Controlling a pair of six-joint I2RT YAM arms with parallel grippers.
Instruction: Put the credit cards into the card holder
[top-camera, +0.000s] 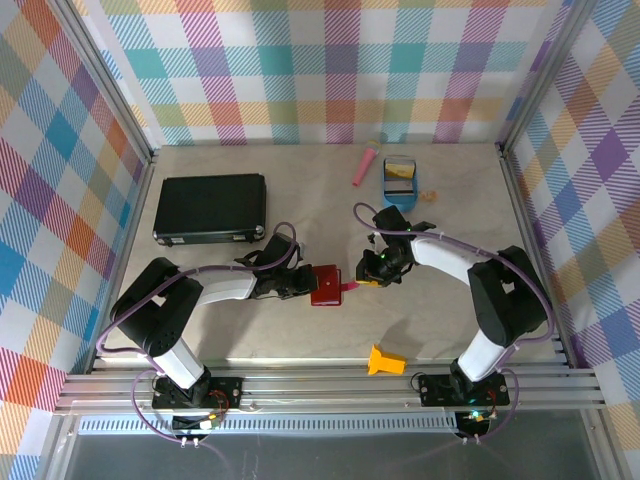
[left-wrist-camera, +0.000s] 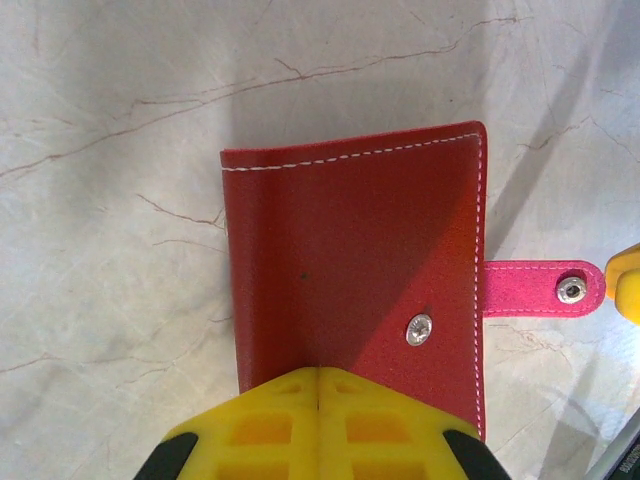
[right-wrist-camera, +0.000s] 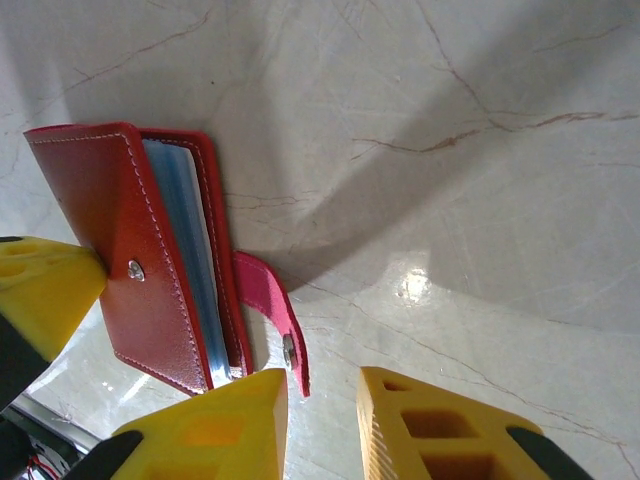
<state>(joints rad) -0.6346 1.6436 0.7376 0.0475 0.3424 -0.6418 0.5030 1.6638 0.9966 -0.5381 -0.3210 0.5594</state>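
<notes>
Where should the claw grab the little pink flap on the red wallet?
Probably pinch the pink flap near its snap end, coming in from the side facing away from the red wallet. It sticks out free beyond the covers, thin and flat, so the right claw can close on both faces.

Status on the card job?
Left hand shut, tips on wallet. Right hand open, empty, beside tab. Cards in tray. Nothing blocking.

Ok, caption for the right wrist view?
Wallet ajar, tab loose; shut left claw at its cover, right claw open beside the tab.
</notes>
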